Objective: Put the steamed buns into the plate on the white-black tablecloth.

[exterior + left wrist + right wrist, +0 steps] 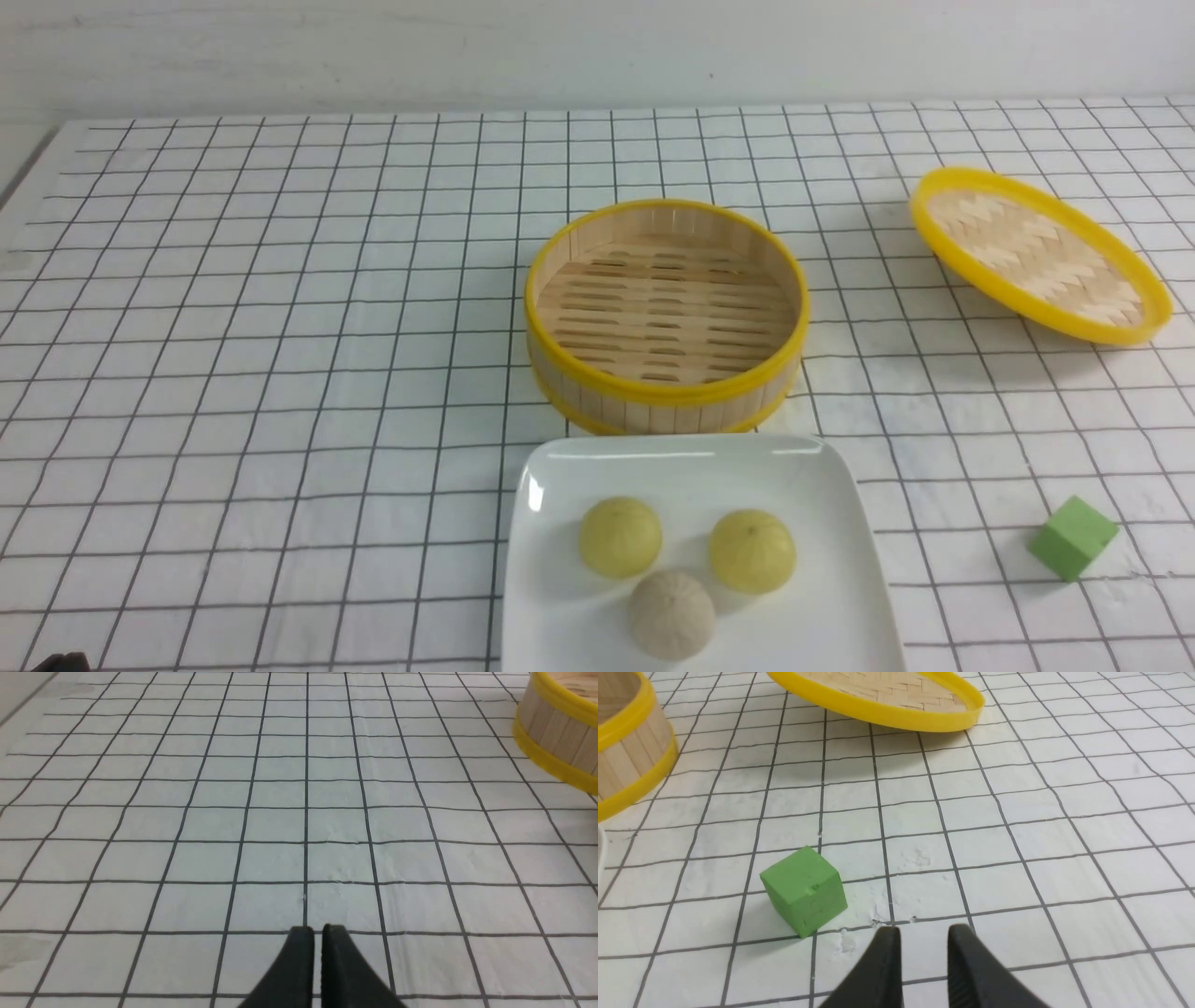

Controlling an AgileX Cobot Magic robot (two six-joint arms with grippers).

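The 2 steamed buns (pixel 620 536) (pixel 752 551) are sitting side by side in the plate (pixel 845 523), apart from each other, with a beige-grey bun (pixel 671 614) lying just in front of them and between them, close to both. The plate is resting on the white-black tablecloth (pixel 280 373) at the near edge of the worktop, its far rim just beside the bamboo steamer basket (pixel 666 315), which is standing open with nothing in it. The woven lid (pixel 1038 252) is lying tilted, well apart to the basket's right and farther back. A green cube (pixel 1073 537) is sitting on the cloth to the right of the plate, apart from it. The left gripper (pixel 317 929) is hovering over bare cloth, its jaws nearly closed with only a thin slit between them and nothing held; the basket's wall (pixel 558 730) is showing at the edge of that wrist view. The right gripper (pixel 924 931) is hanging over the cloth near the green cube (pixel 803 890), its jaws parted by a narrow gap and gripping nothing, with the lid (pixel 882 695) lying beyond.
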